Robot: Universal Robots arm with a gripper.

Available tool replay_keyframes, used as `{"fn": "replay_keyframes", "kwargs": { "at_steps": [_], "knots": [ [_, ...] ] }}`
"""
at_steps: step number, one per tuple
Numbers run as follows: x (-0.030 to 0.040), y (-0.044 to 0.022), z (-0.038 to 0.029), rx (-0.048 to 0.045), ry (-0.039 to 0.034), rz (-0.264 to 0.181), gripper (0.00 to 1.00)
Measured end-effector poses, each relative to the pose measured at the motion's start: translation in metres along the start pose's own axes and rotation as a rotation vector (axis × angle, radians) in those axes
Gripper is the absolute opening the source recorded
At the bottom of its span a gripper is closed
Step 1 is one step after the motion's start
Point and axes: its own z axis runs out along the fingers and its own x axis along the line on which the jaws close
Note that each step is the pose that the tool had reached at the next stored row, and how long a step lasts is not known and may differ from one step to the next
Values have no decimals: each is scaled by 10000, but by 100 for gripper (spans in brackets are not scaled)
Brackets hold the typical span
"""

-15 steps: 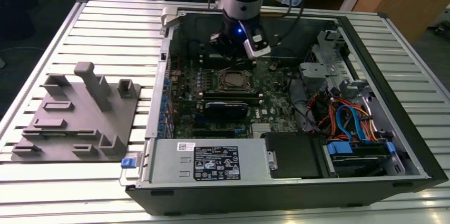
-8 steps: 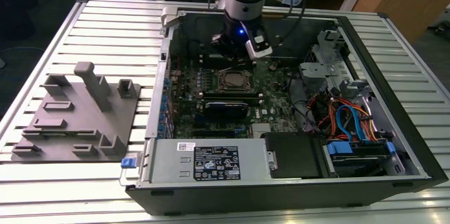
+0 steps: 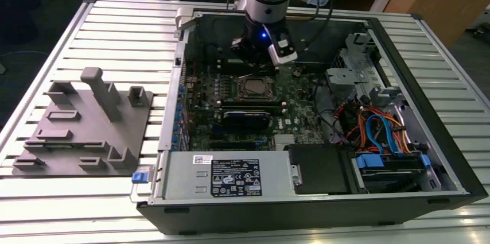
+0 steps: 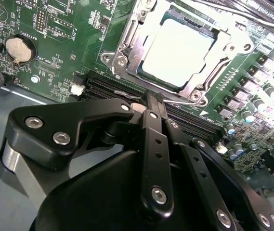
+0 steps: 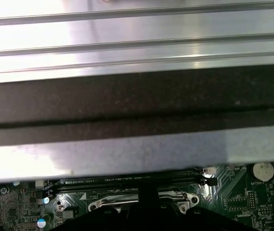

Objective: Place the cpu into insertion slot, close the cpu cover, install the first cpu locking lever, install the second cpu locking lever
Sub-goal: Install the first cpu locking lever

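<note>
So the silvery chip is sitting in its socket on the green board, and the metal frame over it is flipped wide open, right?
Not quite. The chip does sit in its socket on the green board, but the metal frame is not flipped open: in the second wrist view it lies flat around the chip, which shows through its window.

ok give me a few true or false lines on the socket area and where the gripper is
1. The silvery square cpu lies in the metal-rimmed insertion slot. True.
2. The thin silvery cpu cover stands upright, open. False: it lies flat around the chip.
3. The black gripper holds the chip. False: it is beside the socket, chip seated.
4. A round coin battery sits on the green circuit board. True.
</note>
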Motion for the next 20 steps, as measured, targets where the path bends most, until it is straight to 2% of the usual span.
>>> {"fn": "replay_keyframes", "kwargs": {
  "at_steps": [11,20],
  "knots": [
    [-24,6,30,-1,0,-2,10],
    [-72,10,56,-1,1,-2,10]
  ]
}}
